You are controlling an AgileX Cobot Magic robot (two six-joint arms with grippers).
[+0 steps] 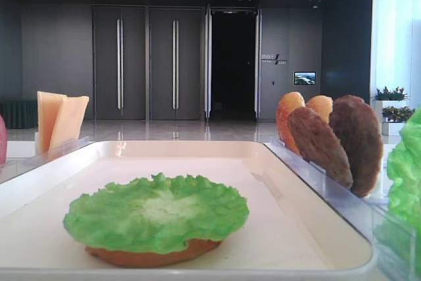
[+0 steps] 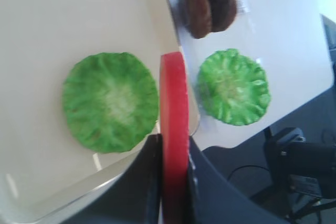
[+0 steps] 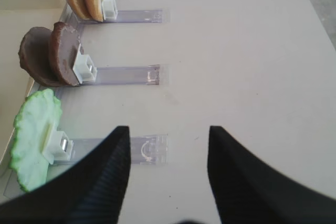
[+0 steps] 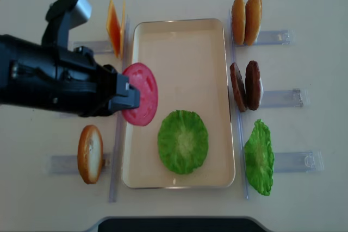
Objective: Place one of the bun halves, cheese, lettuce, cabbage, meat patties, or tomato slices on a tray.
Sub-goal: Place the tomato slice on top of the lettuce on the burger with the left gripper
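One tomato slice (image 4: 140,101) is pinched edge-on in the left end effector (image 4: 129,95) over the tray's (image 4: 179,31) left rim, mid-frame; lettuce (image 4: 182,141) lies lower centre. Right end effector (image 3: 168,145) hangs part open, holding nothing.

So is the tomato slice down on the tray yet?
Not yet. The tomato slice is clamped edge-on in the left end effector, over the tray's left rim, beside the lettuce.
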